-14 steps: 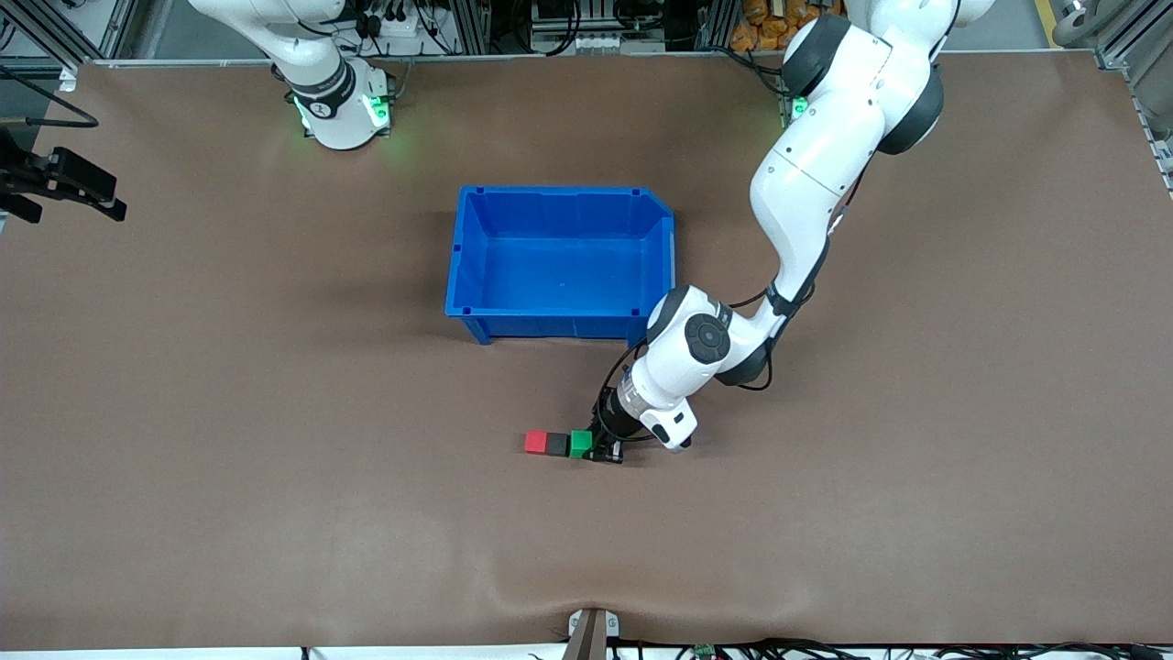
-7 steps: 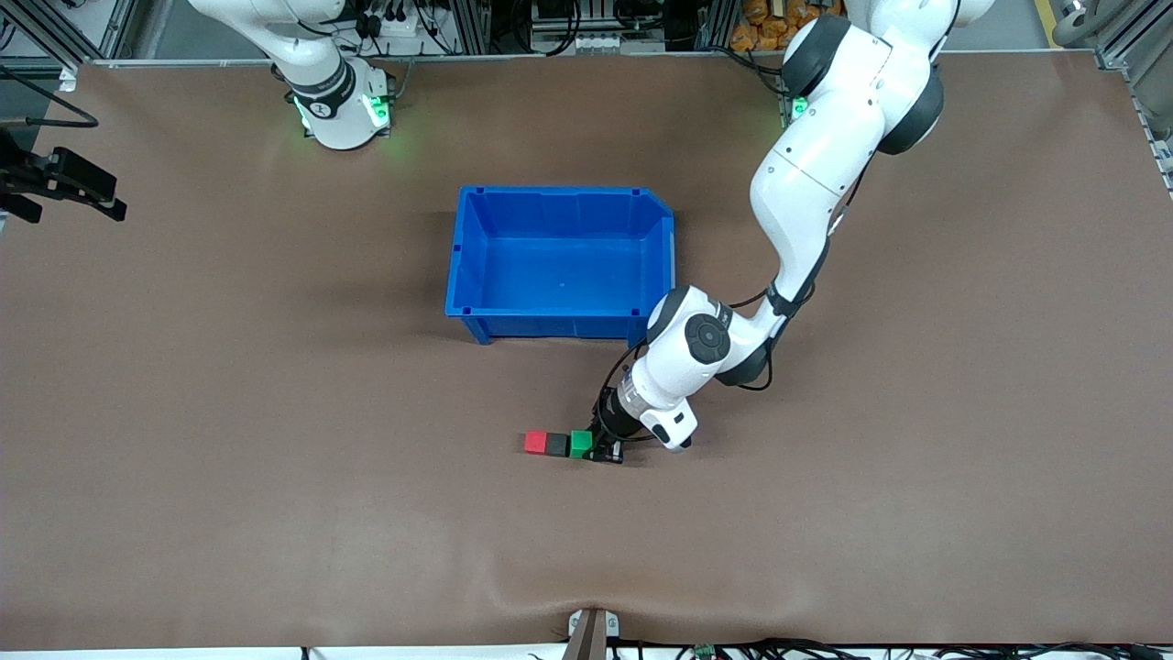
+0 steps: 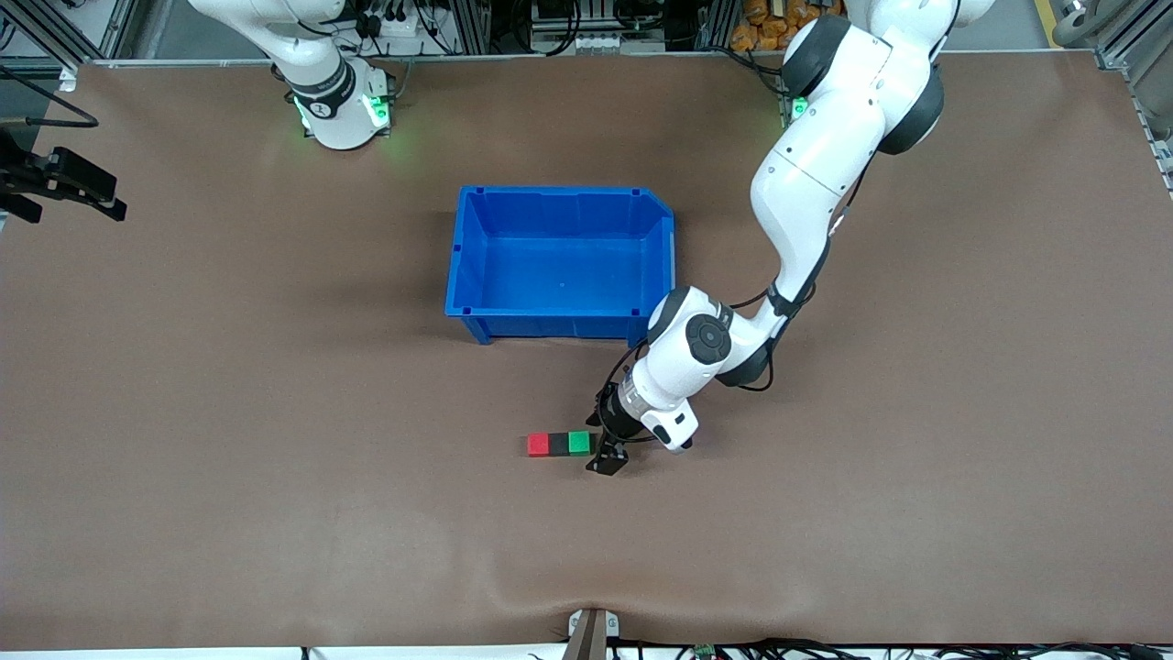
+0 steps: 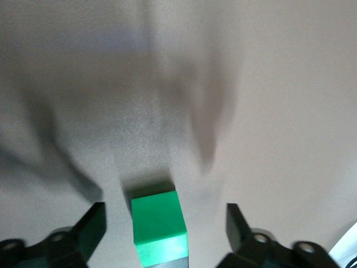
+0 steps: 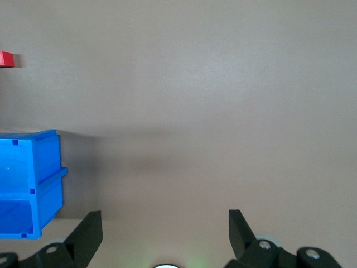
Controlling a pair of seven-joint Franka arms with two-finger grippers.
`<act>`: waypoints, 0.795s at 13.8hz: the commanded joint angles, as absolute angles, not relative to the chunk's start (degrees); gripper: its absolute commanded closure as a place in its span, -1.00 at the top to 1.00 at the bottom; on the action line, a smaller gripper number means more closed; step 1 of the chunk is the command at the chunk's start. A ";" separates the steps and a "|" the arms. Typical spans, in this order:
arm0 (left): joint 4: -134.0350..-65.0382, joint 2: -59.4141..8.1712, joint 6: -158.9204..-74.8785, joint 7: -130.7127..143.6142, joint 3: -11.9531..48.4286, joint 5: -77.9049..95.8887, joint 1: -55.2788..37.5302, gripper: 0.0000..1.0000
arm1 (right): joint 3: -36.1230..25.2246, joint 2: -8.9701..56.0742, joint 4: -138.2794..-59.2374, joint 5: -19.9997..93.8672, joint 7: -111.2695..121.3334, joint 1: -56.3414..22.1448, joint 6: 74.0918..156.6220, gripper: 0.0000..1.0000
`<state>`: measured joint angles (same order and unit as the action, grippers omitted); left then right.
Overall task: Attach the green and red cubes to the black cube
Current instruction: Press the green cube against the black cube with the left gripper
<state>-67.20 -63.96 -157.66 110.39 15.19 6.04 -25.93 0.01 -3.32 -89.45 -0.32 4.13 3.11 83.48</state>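
The red cube (image 3: 538, 445), the black cube (image 3: 558, 445) and the green cube (image 3: 578, 443) lie in one touching row on the brown table, nearer the front camera than the blue bin. The black one is in the middle. My left gripper (image 3: 600, 443) is low at the green end of the row and open, one finger on each side of the green cube (image 4: 158, 226) with clear gaps, as the left wrist view shows around the gripper (image 4: 164, 216). My right gripper (image 5: 164, 223) is open and holds nothing, waiting high near its base; the red cube (image 5: 5, 58) shows far off.
An empty blue bin (image 3: 469, 266) stands mid-table, farther from the front camera than the cube row; its corner also shows in the right wrist view as the bin (image 5: 33, 184). The left arm's wrist hangs beside the bin's corner. Bare brown table surrounds the cubes.
My left gripper has opened and let go of the green cube, its fingers now spread apart. The cube row has stayed together on the table. The right arm has not moved.
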 commanded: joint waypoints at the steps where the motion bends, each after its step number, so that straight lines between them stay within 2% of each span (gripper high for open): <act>1: -65.30 -64.34 -156.80 111.36 14.59 6.77 -26.63 1.00 | -0.26 -3.16 -89.12 -0.97 4.57 2.55 82.88 1.00; 11: -65.48 -63.02 -154.87 111.36 14.50 6.33 -26.46 1.00 | -0.26 -3.25 -89.30 -0.97 4.57 2.64 82.88 1.00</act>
